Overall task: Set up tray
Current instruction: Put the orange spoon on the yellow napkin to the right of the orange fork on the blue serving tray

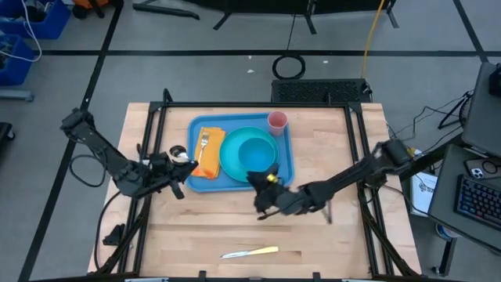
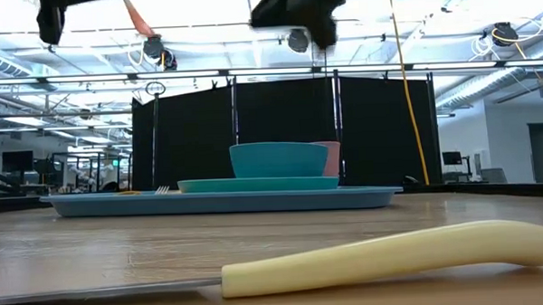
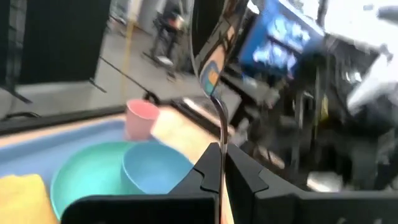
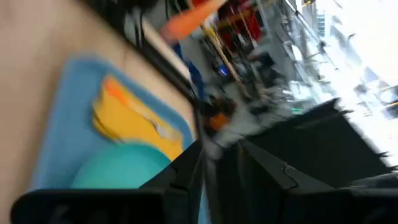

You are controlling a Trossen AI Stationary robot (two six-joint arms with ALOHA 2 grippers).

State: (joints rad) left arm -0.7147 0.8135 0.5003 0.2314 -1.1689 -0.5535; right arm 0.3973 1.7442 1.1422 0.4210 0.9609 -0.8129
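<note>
We see the left gripper (image 1: 186,159) at the tray's left edge, raised above the table — its fingers (image 3: 208,171) are closed on a thin metal utensil (image 3: 219,124) that stands up between them; we cannot tell from its handle whether it is a spoon or something else. The tray (image 1: 286,166) lies flat on the far half of the table (image 1: 329,235), near the middle. On its left part rests a yellow napkin (image 1: 210,153) with a fork (image 1: 204,141) on top. Beside the napkin sits the teal plate (image 1: 231,160), and a blue bowl (image 1: 257,149) stands on it. A pink cup (image 1: 277,121) stands upright in the tray's far right corner.

The right gripper (image 1: 264,188) hovers over the tray's near edge, just by the plate, and in the low view it hangs high above the table. Its fingers (image 4: 186,171) stand a narrow gap apart, and we see nothing between them.

Near the front edge of the table, well apart from the tray, lies a knife (image 1: 250,252) with a pale yellow handle — flat on the wood, touched by neither arm.
</note>
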